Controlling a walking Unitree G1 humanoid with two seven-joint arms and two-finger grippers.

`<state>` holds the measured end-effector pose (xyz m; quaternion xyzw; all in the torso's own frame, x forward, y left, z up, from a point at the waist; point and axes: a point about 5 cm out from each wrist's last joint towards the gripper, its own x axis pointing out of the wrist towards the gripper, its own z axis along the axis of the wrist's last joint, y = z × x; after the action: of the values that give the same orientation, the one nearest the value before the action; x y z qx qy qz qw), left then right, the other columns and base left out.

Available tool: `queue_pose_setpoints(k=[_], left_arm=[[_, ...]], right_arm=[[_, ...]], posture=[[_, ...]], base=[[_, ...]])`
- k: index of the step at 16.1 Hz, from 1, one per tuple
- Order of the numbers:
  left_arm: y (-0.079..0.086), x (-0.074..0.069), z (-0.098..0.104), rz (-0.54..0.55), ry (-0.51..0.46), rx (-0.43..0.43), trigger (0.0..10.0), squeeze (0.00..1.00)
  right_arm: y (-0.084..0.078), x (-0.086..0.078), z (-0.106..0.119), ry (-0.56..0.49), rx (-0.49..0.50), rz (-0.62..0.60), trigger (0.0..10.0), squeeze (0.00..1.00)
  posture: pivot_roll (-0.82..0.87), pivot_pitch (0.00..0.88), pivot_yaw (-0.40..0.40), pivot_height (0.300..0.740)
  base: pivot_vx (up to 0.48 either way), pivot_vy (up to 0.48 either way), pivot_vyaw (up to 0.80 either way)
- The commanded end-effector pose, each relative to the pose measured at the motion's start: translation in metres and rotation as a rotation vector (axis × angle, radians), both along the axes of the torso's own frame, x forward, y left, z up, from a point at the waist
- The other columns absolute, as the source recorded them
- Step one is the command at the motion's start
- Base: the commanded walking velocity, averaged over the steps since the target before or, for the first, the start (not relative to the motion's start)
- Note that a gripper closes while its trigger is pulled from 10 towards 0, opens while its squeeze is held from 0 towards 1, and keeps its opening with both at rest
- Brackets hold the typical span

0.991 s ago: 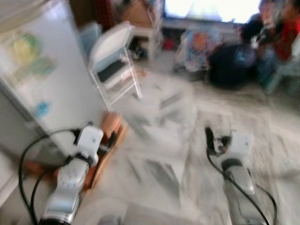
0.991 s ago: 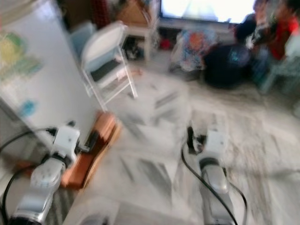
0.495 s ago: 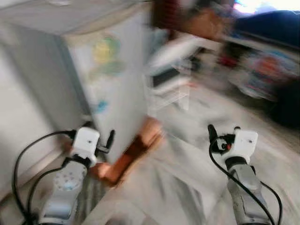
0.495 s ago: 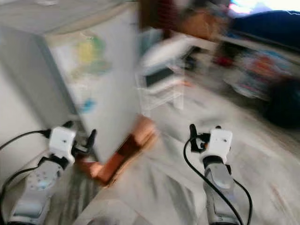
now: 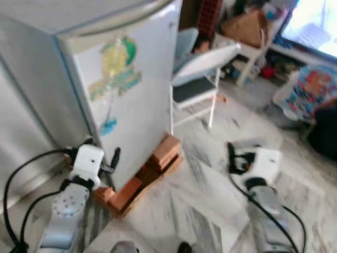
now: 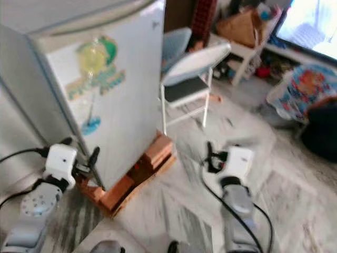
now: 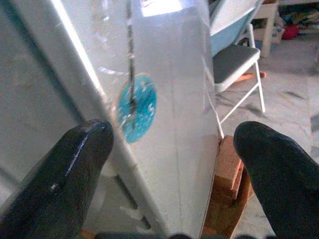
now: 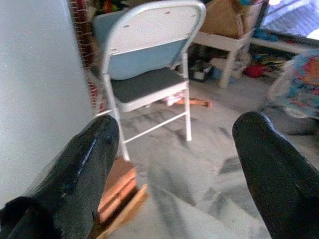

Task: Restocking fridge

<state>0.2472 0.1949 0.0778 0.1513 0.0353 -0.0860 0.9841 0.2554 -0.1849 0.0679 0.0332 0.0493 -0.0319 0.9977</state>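
A white folding chair (image 5: 202, 79) stands on marble floor (image 5: 210, 200), cluttered white bench (image 5: 253, 47) behind.

You're facing a pale grey-white fridge (image 5: 131, 79) with a yellow, green and blue sticker (image 5: 115, 66) on its door, standing on orange-brown bricks (image 5: 152, 168). The floor (image 5: 210, 200) is grey-veined white marble. The folding chair (image 5: 197, 79) has a white frame and a dark grey seat.

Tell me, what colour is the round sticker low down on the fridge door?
The round sticker is turquoise blue, clearest in the left wrist view.
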Motion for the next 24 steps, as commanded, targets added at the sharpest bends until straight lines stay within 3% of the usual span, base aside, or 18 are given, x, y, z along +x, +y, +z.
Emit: queue_pose_setpoints(k=[1, 5, 8, 11, 13, 16, 17, 19, 21, 22, 24], left_arm=[[-0.004, 0.002, 0.002, -0.012, -0.005, 0.005, 10.0, 0.0], [-0.005, 0.005, 0.005, -0.025, -0.029, 0.045, 10.0, 0.0], [-0.016, 0.011, 0.009, -0.099, -0.022, 0.04, 10.0, 0.0], [-0.026, 0.018, 0.006, -0.156, -0.006, 0.045, 10.0, 0.0], [-0.028, 0.021, 0.006, -0.147, 0.023, -0.007, 10.0, 0.0], [-0.02, 0.023, -0.001, -0.082, 0.01, -0.006, 10.0, 0.0], [-0.013, 0.025, 0.002, 0.001, -0.02, -0.01, 10.0, 0.0], [-0.007, 0.027, 0.014, 0.066, -0.086, 0.017, 10.0, 0.0], [-0.001, 0.024, 0.017, 0.132, -0.091, 0.0, 10.0, 0.0], [0.001, 0.02, 0.016, 0.145, -0.07, -0.012, 10.0, 0.0], [0.003, 0.011, 0.009, 0.064, -0.015, 0.031, 10.0, 0.0]], right_arm=[[-0.007, -0.001, 0.003, -0.009, -0.01, -0.022, 10.0, 0.0], [-0.013, -0.004, 0.006, -0.023, -0.005, -0.076, 10.0, 0.0], [-0.023, -0.027, 0.002, -0.012, -0.009, -0.175, 10.0, 0.0], [-0.035, -0.05, -0.001, 0.021, -0.024, -0.26, 10.0, 0.0], [-0.041, -0.06, -0.006, 0.062, -0.033, -0.269, 10.0, 0.0], [-0.034, -0.05, -0.002, 0.051, -0.049, -0.22, 10.0, 0.0], [-0.034, -0.04, 0.004, 0.031, -0.043, -0.212, 10.0, 0.0], [-0.025, -0.024, 0.01, -0.002, -0.058, -0.12, 10.0, 0.0], [-0.023, -0.019, 0.012, -0.007, -0.067, -0.101, 10.0, 0.0], [-0.024, -0.017, 0.014, -0.007, -0.064, -0.1, 10.0, 0.0], [-0.028, -0.016, 0.012, 0.013, -0.077, -0.11, 10.0, 0.0]], posture=[[0.13, 0.068, -0.058, 0.74], [0.11, 0.059, -0.022, 0.74], [0.04, 0.072, 0.055, 0.74], [0.0, 0.099, 0.066, 0.74], [-0.01, 0.108, 0.031, 0.74], [0.0, 0.091, -0.013, 0.74], [0.01, 0.077, -0.031, 0.74], [0.07, 0.043, -0.037, 0.74], [0.09, 0.046, -0.048, 0.74], [0.08, 0.05, -0.054, 0.74], [0.08, 0.064, -0.072, 0.74]], base=[[0.0, 0.0, 0.0], [0.0, 0.0, 0.0], [0.0, 0.0, 0.0], [0.0, 0.0, 0.0], [0.0, 0.0, 0.0], [0.0, 0.0, 0.0], [0.0, 0.0, 0.0], [0.0, 0.0, 0.0], [0.0, 0.0, 0.0], [0.0, 0.0, 0.0], [0.0, 0.0, 0.0]])
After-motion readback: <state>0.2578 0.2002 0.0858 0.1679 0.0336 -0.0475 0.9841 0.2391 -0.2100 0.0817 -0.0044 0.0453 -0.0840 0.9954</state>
